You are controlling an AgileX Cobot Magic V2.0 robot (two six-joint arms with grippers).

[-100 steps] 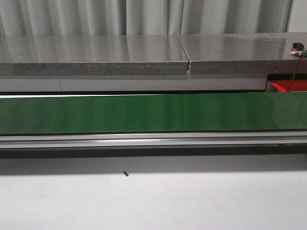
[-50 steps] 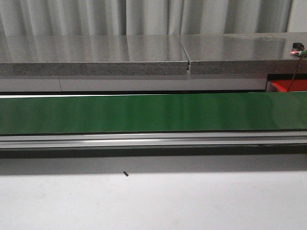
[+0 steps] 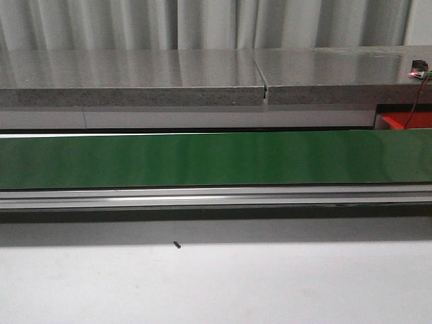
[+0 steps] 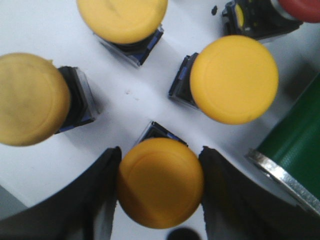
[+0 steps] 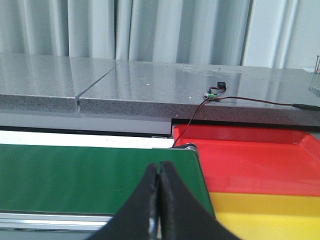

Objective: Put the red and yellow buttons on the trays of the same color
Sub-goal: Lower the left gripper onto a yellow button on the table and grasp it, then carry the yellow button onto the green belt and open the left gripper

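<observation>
Pale pleated curtain (image 3: 202,23) hangs behind a grey speckled stone counter (image 3: 135,77). Counter seam (image 3: 264,84) right of centre. White tabletop (image 3: 216,283) lies before the counter.

The left pincer (image 4: 160,192) has two broad black fingers (image 4: 95,200) with ridged, matte inner faces. The right pincer (image 5: 159,200) is likewise black, its two curved fingers (image 5: 145,205) tapering to narrow tips.
</observation>
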